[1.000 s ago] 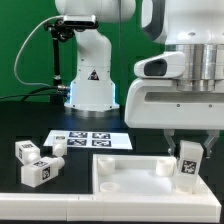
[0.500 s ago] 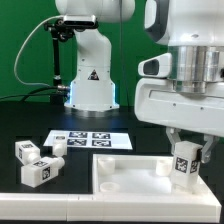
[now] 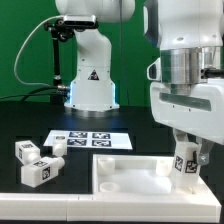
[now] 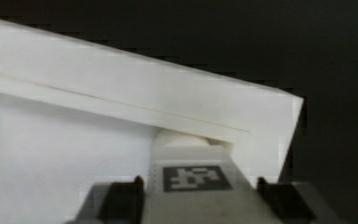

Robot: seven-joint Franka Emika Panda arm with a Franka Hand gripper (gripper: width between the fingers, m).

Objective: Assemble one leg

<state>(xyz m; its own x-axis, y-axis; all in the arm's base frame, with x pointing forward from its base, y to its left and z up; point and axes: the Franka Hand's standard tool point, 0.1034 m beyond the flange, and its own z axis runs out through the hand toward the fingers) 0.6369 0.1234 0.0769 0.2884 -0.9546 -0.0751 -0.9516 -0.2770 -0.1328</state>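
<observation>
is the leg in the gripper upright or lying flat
Upright: in the exterior view the leg stands on end between the fingers, its tag facing the camera, over the white panel's corner.

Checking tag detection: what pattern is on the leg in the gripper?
White leg with a black-and-white square tag; clearest in the wrist view.

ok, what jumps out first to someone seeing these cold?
First the big white arm at the exterior view's right: its gripper is shut on the leg, upright at the right end of the white panel. Next, the loose legs clustered on the black table at the exterior view's left. The marker board lies just beyond the panel.
</observation>
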